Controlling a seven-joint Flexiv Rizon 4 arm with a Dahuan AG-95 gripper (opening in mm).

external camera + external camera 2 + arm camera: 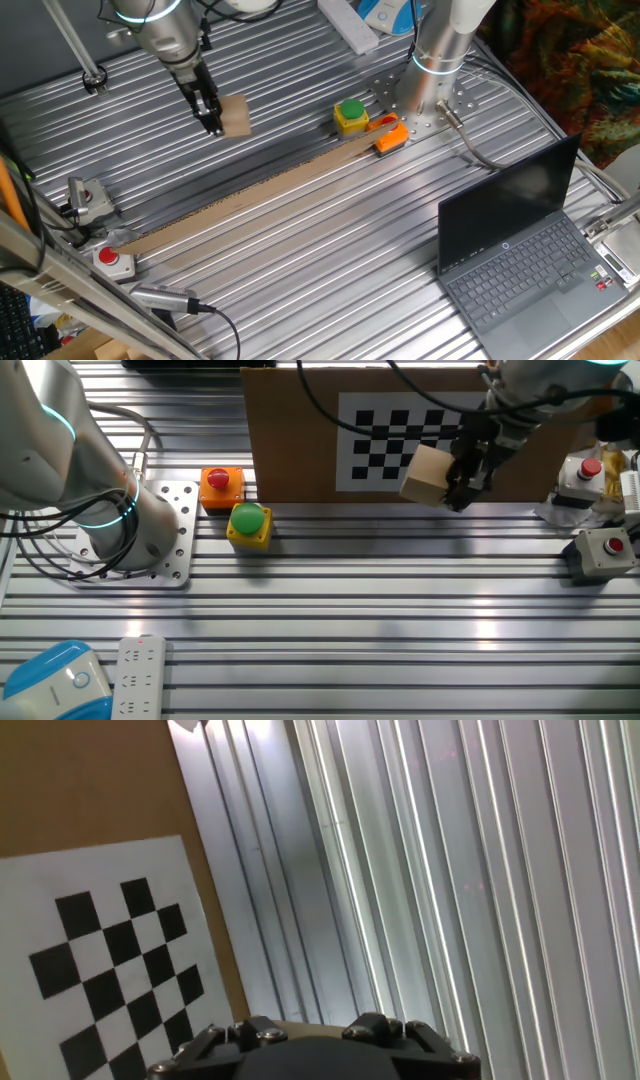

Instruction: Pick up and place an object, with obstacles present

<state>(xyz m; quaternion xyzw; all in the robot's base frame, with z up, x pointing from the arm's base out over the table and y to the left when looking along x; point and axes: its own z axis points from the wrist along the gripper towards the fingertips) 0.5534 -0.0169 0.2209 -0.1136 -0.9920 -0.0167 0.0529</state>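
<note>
Gripper (pixel 213 122): one, fingers clamped on the block.
Block (pixel 235 116): one, light tan, held above the table (pixel 330 260), far left, clear of the slats.
Cardboard strip (pixel 250 205): one, standing on edge across the table.
Button boxes: one yellow-green (pixel 351 116), one orange (pixel 391 136), beside the strip's right end.
Laptop (pixel 525 250): one, near right.

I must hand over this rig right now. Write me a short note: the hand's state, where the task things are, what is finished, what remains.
Hand: shut on the block, held above the table, on the side of the cardboard wall with the checkerboard.
Obstacles: the wall standing across the table; the yellow-and-green button box and the orange button box at its far end.
Done: block picked up.
Left: carry it past the wall, set it down, release. The place spot is not marked in the views.
</note>
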